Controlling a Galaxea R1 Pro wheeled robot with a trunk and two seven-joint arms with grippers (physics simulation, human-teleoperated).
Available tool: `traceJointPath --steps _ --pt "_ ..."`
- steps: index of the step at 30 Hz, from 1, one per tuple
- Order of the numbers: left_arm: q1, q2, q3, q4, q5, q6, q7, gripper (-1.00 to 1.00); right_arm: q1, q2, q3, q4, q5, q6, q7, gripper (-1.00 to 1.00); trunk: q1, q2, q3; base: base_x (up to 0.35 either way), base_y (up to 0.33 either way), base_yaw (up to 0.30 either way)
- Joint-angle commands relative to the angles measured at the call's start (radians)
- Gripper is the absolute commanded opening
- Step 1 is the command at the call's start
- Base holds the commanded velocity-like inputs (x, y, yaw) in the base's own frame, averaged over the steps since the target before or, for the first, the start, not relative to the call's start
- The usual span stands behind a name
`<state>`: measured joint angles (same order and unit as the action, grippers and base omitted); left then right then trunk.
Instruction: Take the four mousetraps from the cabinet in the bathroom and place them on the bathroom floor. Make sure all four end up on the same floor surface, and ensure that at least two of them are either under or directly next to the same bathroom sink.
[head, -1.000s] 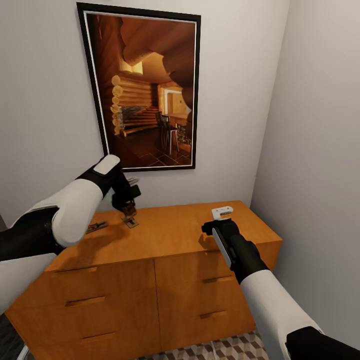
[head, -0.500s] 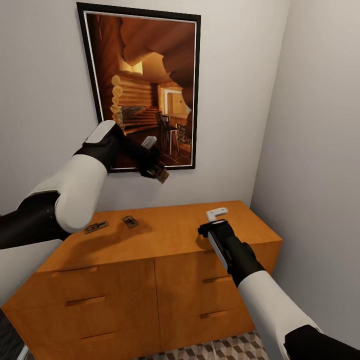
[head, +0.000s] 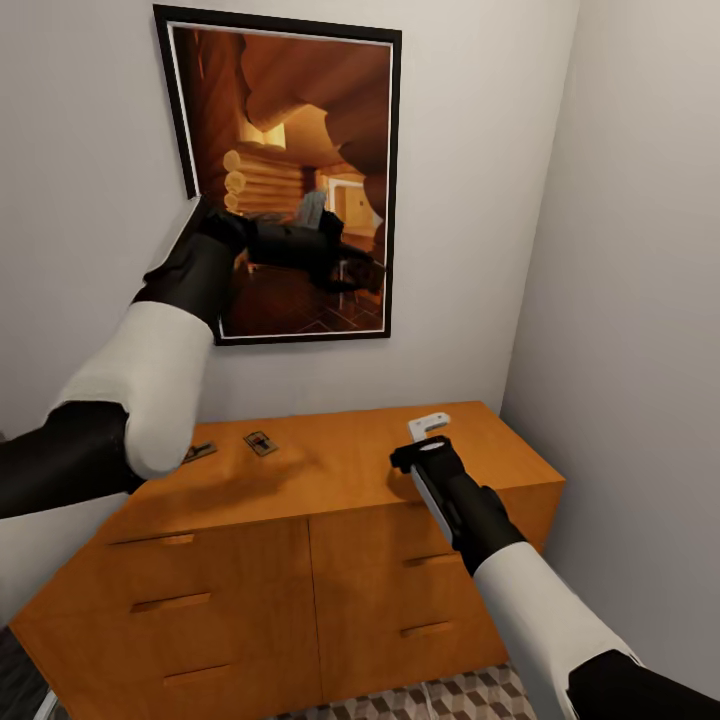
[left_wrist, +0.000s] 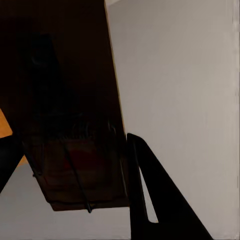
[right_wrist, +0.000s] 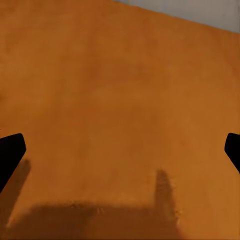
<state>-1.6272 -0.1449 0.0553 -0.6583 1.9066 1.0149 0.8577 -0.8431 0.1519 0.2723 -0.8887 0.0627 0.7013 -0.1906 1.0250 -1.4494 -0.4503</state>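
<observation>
My left gripper (left_wrist: 75, 170) pinches mousetrap (left_wrist: 75, 150), upper centre | right gripper (right_wrist: 120, 150) spread wide over cabinet (head: 330, 470) | risk: thin trap slips if swung.

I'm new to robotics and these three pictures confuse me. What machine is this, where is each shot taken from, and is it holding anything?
It is a simulated two-armed robot. The wide picture comes from its head camera, the other two from cameras near each gripper. The left gripper is raised before a framed picture on the wall, shut on a mousetrap, seen close in the left wrist view. The right gripper hovers open over the orange cabinet. Two more mousetraps lie on the cabinet top.
</observation>
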Motion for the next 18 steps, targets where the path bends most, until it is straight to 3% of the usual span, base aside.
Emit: traceJointPath --steps 1,2,3,5,6,7,8,10,14,18 --pt "0.001 -0.001 -0.021 -0.011 0.02 0.007 -0.002 -1.0 0.0 0.0 0.009 -0.001 0.006 0.004 -0.001 1.0 0.0 -0.001 -0.001 0.0 0.0 0.0" --pt "0.004 -0.002 -0.073 -0.028 0.064 0.004 -0.03 -1.0 0.0 0.0 0.025 -0.003 0.006 -0.001 -0.001 1.0 0.0 -0.001 -0.001 0.0 0.0 0.0" --pt "0.005 -0.002 -0.099 -0.035 0.086 0.003 -0.049 -1.0 0.0 0.001 0.043 -0.006 0.006 -0.003 -0.001 1.0 0.0 -0.001 -0.001 0.0 0.0 0.0" --pt "0.006 -0.002 -0.211 -0.059 0.16 -0.002 -0.155 -1.0 0.001 0.001 0.074 -0.009 0.005 -0.005 0.0 1.0 0.0 -0.001 -0.001 0.0 0.0 0.0" --pt "0.007 -0.002 -0.239 -0.064 0.171 -0.004 -0.187 -1.0 0.001 0.001 0.083 -0.01 0.005 -0.006 0.0 1.0 0.0 -0.001 -0.001 0.0 0.0 0.0" --pt "0.007 -0.002 -0.293 -0.077 0.187 -0.007 -0.255 -1.0 0.001 0.001 0.099 -0.012 0.005 -0.007 -0.001 1.0 0.0 -0.001 -0.001 0.0 0.0 0.0" --pt "0.007 -0.001 -0.318 -0.084 0.193 -0.009 -0.291 -1.0 0.001 0.001 0.105 -0.012 0.005 -0.007 -0.001 1.0 0.0 -0.001 -0.001 0.0 0.0 0.0" --pt "0.007 0.001 -0.389 -0.124 0.204 -0.017 -0.427 -1.0 0.001 0.002 0.122 -0.013 0.005 -0.008 -0.002 1.0 0.0 -0.001 -0.001 0.0 0.0 0.0" --pt "0.008 0.003 -0.435 -0.182 0.21 -0.028 -0.556 -1.0 0.001 0.003 0.136 -0.014 0.005 -0.008 -0.002 1.0 0.0 -0.001 -0.001 0.0 0.0 0.0" --pt "0.019 0.014 -0.461 -0.203 0.208 -0.044 -0.579 -1.0 0.012 0.011 0.153 -0.026 -0.008 0.004 -0.014 1.0 0.0 -0.001 -0.001 0.0 0.0 0.0"
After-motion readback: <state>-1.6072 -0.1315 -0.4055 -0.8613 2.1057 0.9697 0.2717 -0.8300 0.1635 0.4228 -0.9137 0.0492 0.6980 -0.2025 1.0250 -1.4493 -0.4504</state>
